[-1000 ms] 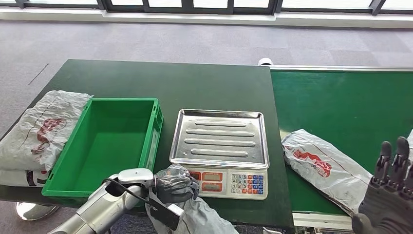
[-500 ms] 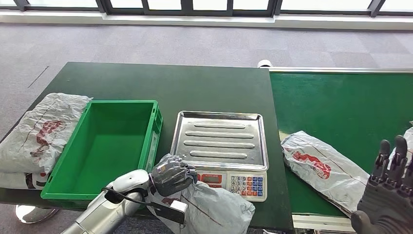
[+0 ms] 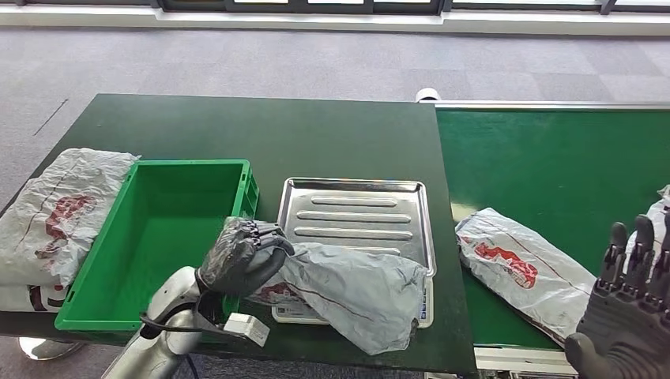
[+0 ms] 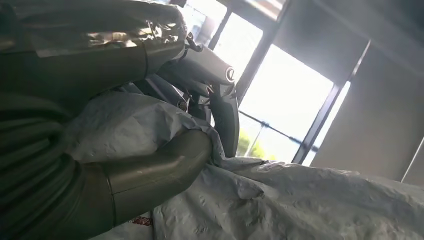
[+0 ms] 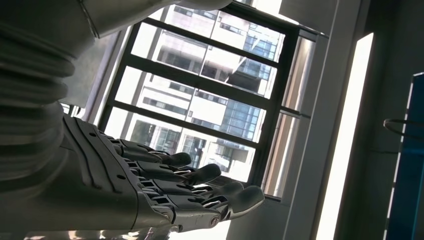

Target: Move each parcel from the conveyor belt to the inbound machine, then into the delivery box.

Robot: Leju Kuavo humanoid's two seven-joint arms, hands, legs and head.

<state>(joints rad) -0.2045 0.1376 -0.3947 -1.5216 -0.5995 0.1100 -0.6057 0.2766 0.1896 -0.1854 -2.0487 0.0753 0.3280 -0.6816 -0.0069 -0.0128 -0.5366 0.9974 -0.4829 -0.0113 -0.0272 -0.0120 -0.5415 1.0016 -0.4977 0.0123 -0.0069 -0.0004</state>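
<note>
Currently the left hand [image 3: 241,257] clamps one end of a grey parcel [image 3: 355,288] lying across the scale tray's [image 3: 355,207] front edge; the right hand [image 3: 628,316], fingers apart, holds nothing.

Counter [image 3: 237,126] on the left, conveyor belt [image 3: 553,150] butting against its right edge. On the counter, left to right: a stack of parcels [image 3: 47,221] at the left edge, the box [image 3: 158,237] just beside them, then the scale [image 3: 355,221]. A parcel [image 3: 355,288] lies across the scale's near part, overhanging toward the counter's front edge; the left hand [image 3: 241,257] grips its left end, between box and scale. Another parcel [image 3: 525,272] lies on the belt, right of the scale. Right hand [image 3: 628,316] is raised at the belt's near right.
</note>
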